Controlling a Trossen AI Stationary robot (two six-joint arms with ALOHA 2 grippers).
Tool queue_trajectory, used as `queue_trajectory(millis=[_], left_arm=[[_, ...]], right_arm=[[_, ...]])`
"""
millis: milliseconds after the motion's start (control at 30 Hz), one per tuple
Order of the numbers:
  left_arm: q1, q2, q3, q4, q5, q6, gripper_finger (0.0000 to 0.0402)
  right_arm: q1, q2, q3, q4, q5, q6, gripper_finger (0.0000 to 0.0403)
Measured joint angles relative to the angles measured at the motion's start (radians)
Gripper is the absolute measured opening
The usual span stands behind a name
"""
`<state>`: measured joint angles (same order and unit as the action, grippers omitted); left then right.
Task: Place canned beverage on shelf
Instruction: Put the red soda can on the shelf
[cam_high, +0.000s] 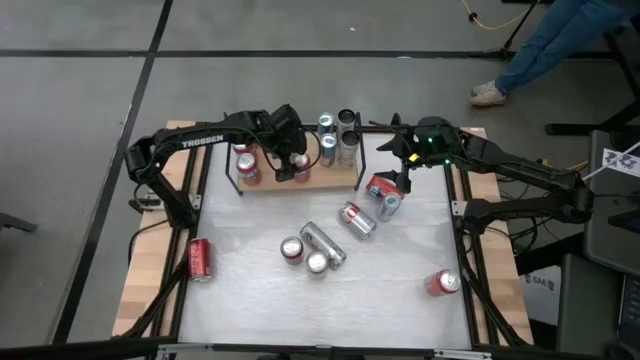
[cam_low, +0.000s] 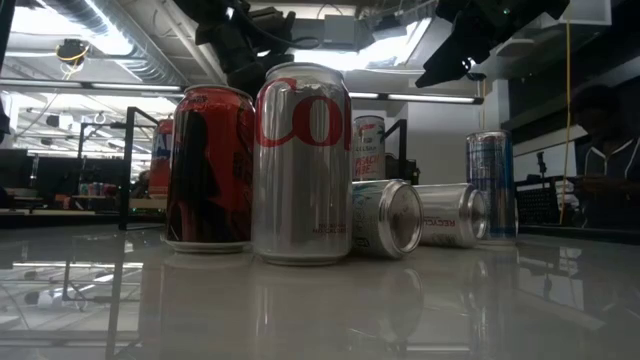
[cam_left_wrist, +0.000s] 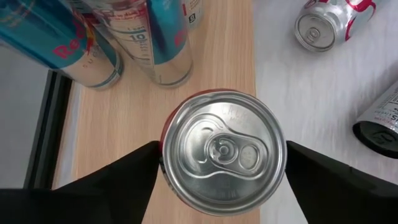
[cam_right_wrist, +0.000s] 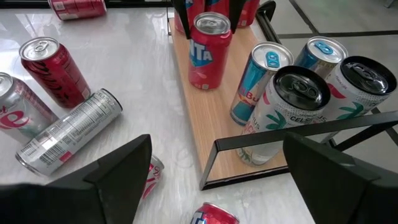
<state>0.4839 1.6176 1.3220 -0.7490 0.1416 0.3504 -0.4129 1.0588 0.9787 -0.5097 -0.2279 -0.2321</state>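
- Our left gripper (cam_left_wrist: 221, 177) straddles a red can (cam_left_wrist: 222, 151) standing upright on the shelf (cam_left_wrist: 224, 56), fingers spread just beside its sides; whether they press it we cannot tell, but it looks like a grasp.
- Our right gripper (cam_right_wrist: 214, 171) waits, fingers spread, over the table, just right of the shelf.

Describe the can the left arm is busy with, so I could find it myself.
Look at the wooden shelf at the table's far edge. Near its middle, the left gripper straddles an upright red can, one finger either side. Unlike the slim blue-and-silver cans beside it, it is wider and red-sided, and only its silver top shows from the wrist.
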Motion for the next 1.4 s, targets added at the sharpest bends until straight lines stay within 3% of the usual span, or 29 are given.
queue_trajectory(millis=[367,633,1400], left_arm=[[0.008,0.000,0.000,0.002,0.005,-0.003,0.0276],[0.080,0.000,0.000,0.000,0.056,-0.001,0.0272],[0.346,-0.022,-0.001,-0.061,0.031,0.155,0.0272]], right_arm=[[0.000,0.006,0.000,-0.004,0.000,0.000,0.0354],[0.000,0.009,0.000,-0.012,0.000,0.000,0.0354],[0.000,0.009,0.000,-0.012,0.000,0.000,0.0354]])
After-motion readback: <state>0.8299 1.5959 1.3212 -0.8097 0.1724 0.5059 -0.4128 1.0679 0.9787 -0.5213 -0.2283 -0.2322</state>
